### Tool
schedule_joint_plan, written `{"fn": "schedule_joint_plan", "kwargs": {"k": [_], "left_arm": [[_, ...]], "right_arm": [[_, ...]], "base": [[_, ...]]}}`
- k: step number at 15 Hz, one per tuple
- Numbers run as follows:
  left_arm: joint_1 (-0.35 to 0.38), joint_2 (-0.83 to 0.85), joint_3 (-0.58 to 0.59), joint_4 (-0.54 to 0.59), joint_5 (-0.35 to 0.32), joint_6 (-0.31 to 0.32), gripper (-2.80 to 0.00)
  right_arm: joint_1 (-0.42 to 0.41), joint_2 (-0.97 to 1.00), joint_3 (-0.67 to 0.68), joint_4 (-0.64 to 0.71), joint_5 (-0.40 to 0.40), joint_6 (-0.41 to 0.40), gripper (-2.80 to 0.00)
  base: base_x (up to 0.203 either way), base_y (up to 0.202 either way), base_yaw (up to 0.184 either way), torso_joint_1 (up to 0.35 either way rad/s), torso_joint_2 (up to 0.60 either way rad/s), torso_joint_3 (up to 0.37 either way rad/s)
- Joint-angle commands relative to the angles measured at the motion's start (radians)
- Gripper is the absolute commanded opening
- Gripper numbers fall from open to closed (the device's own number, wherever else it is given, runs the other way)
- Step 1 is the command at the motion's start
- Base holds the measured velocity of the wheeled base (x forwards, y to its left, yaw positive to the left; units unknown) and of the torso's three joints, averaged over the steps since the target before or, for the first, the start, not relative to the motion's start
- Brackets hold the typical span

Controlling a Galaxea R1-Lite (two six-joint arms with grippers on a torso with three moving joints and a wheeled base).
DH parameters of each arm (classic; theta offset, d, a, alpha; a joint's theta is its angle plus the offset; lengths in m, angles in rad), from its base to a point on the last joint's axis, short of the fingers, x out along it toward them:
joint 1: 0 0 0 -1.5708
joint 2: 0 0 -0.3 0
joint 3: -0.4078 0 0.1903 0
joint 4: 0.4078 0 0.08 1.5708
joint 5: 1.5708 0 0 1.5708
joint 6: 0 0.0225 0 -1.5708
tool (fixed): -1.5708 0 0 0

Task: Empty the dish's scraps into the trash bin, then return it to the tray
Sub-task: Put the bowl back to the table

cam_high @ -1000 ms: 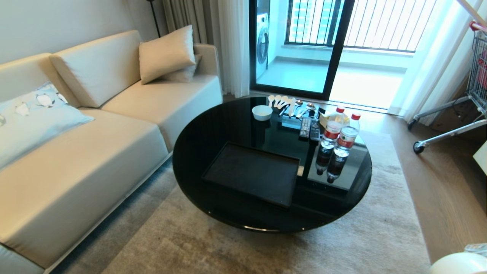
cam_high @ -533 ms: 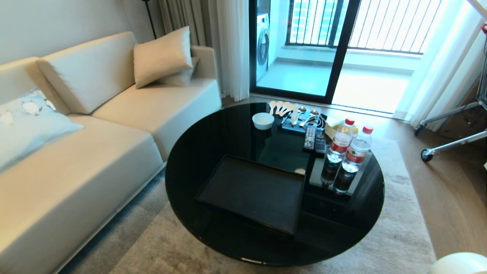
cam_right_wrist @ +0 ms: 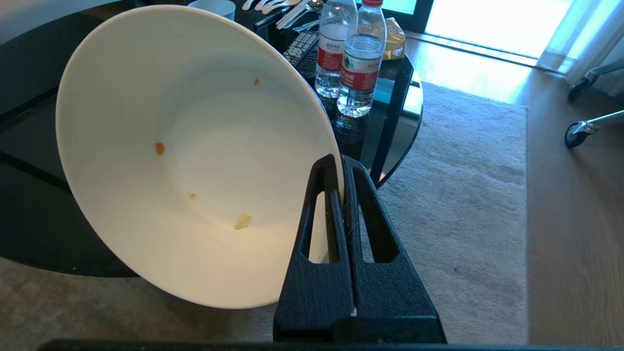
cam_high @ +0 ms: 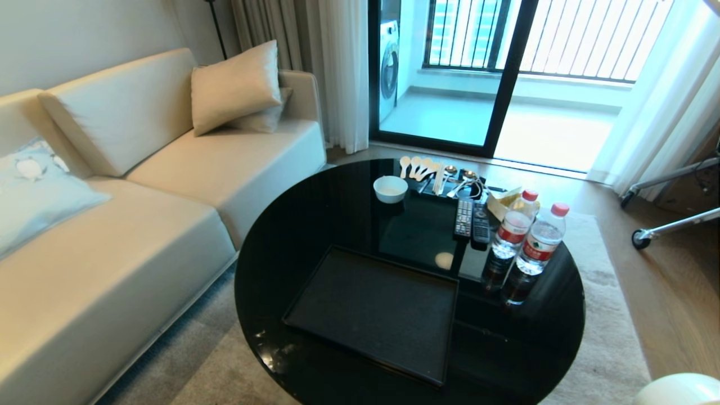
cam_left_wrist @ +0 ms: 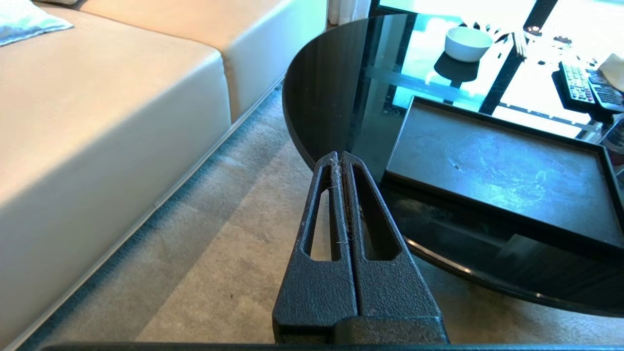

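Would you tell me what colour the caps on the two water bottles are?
Red, on both water bottles; the head view shows it best.

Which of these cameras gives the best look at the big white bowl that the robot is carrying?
The right wrist view: the dish, pinched at its rim by the right end effector, fills it, showing a few stuck scraps. The head view shows only its edge in the corner. The left wrist view misses it.

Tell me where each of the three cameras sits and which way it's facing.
Head view: high, looking down at the tray on the round table; only a white dish edge at the corner.
Left wrist view: behind the left gripper, shut, facing rug and table.
Right wrist view: behind the right gripper, fingers clamping the dish rim; few scraps inside.
All three share the small bowl.
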Motion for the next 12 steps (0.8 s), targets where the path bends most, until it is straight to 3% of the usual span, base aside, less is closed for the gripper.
{"fn": "schedule_joint_plan", "kwargs": {"k": [1, 12], "left_arm": [[0.000, 0.000, 0.000, 0.000, 0.001, -0.001, -2.80], [0.000, 0.000, 0.000, 0.000, 0.001, -0.001, -2.80]], "right_arm": [[0.000, 0.001, 0.000, 0.000, 0.001, -0.001, -2.80], [0.000, 0.001, 0.000, 0.000, 0.001, -0.001, -2.80]], "base": [[0.000, 0.000, 0.000, 0.000, 0.00, 0.000], [0.000, 0.000, 0.000, 0.000, 0.00, 0.000]]}}
